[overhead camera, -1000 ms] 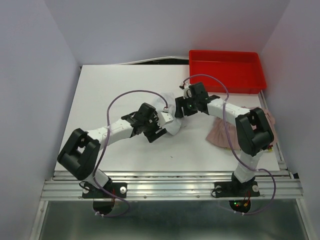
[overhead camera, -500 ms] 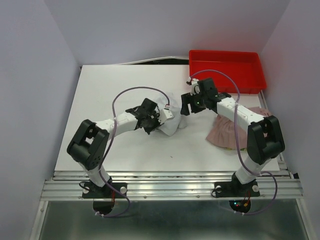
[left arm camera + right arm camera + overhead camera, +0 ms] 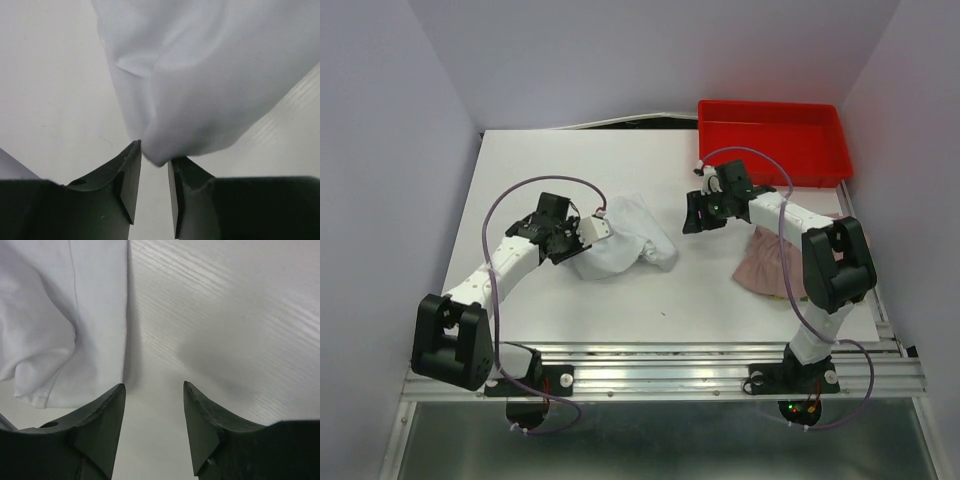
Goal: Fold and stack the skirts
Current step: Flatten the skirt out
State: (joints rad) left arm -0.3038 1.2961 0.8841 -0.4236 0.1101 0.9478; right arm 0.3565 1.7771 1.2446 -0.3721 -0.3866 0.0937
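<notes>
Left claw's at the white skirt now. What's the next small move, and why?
Probably ease the left claw forward slightly and close it: its jaws stand a little apart with only the tip of a fold of the white skirt between them, not pinched. The right claw is open over bare table beside the skirt's edge, holding nothing.

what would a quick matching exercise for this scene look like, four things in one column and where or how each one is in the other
1 white skirt
2 pink skirt
3 red tray
4 right gripper

a far right corner
b bunched in the middle
c open above bare table
d at the right edge, partly hidden

Pairs: 1-b, 2-d, 3-a, 4-c
</notes>
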